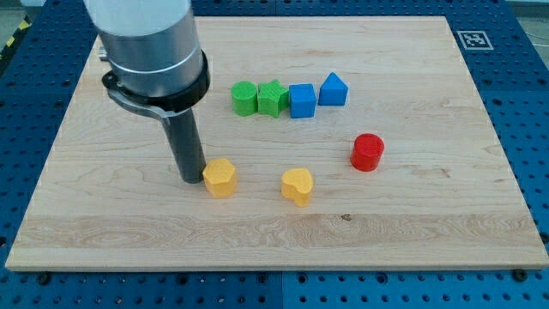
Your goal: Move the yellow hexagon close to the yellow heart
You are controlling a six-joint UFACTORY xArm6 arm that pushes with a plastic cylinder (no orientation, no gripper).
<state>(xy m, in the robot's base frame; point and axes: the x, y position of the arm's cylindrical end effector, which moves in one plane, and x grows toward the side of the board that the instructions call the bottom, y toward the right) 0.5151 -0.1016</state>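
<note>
my tip (192, 178) touching yellow hexagon (220, 178), yellow heart (298, 185) near, bare board (429, 223) between

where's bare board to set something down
Free: the strip along the view's bottom below the yellow hexagon and yellow heart, and right of the red cylinder. Crowded: the green-and-blue row, and my tip against the hexagon.

View count: one camera view only.
Position: raised, in front of the pale wooden table (412, 215), beyond its bottom edge.
Facing: angled downward across the table toward its far edge.
Nearness: moderately close; the whole table nearly fills the picture, blue perforated base (523, 112) showing around it.
Cut off: the arm's upper part leaves the view's top.
</note>
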